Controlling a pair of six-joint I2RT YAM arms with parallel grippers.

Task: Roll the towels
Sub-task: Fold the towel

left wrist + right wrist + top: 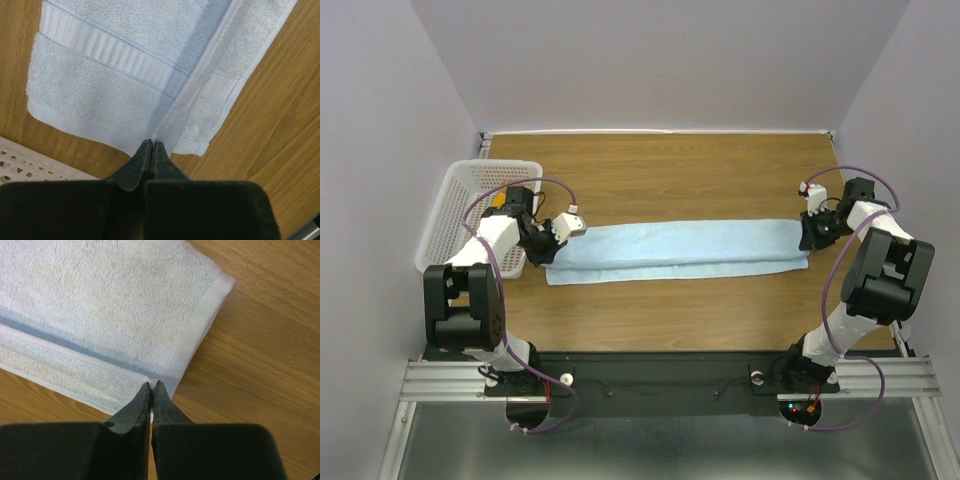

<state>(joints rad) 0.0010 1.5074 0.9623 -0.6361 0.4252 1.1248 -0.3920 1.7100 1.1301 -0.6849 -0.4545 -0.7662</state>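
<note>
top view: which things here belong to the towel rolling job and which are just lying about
For the job:
- light blue towel, folded lengthwise
- left gripper, shut on its left end
- right gripper, shut on its right end

Lying about:
- white basket, off the towel's left end

1. The light blue towel (680,250) is plain terry cloth, with a flat woven band (110,55) edged by thin blue stitch lines running across it near one short end.
2. It lies flat on the wooden table (670,170), stretched out long from left to right.
3. It is folded lengthwise: one long flap lies over the rest, and its long edge leaves a shaded line along the towel (60,335).
4. At the left end the layers do not line up, so a narrow hemmed strip (220,95) shows beside the upper flap.
5. The left gripper (152,145) pinches the left end's hem, and the right gripper (151,385) pinches the right end at the fold.
</note>
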